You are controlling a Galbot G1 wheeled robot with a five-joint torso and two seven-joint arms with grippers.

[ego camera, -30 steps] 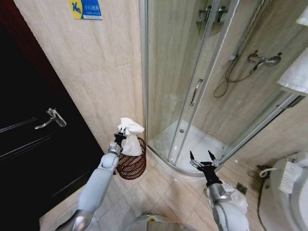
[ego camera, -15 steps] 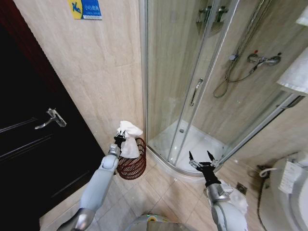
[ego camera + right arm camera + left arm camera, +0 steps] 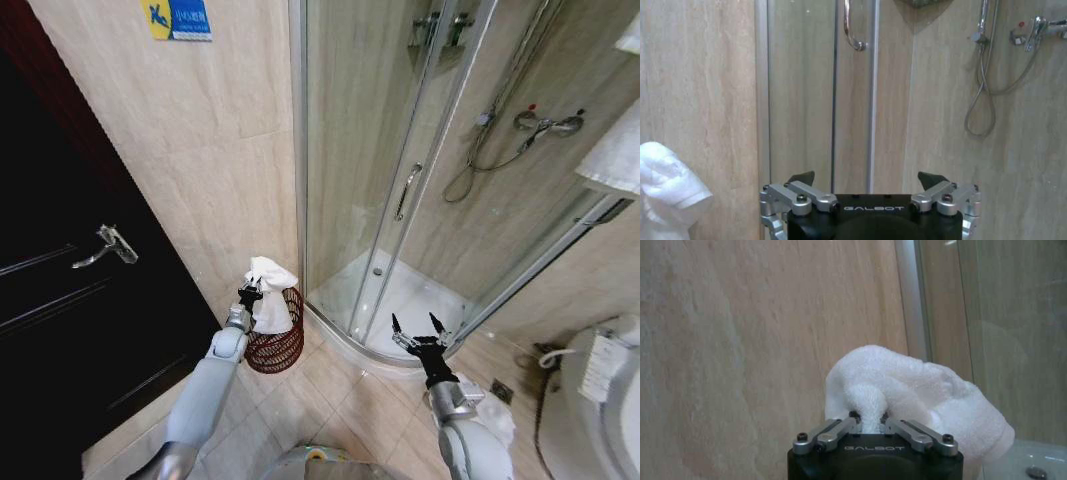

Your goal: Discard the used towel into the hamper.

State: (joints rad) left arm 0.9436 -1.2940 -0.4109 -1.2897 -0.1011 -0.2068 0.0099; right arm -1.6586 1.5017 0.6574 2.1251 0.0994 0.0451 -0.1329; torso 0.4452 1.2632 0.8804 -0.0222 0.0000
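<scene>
Towel (image 3: 270, 300) in left pincer (image 3: 249, 291)

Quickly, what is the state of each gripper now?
Left gripper: closed on the white towel, above the hamper.
Right gripper: open, holding nothing.

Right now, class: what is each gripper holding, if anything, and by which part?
The left gripper pinches the white towel by a bunched fold at its edge, above the hamper. The right gripper is open and holds nothing.
</scene>
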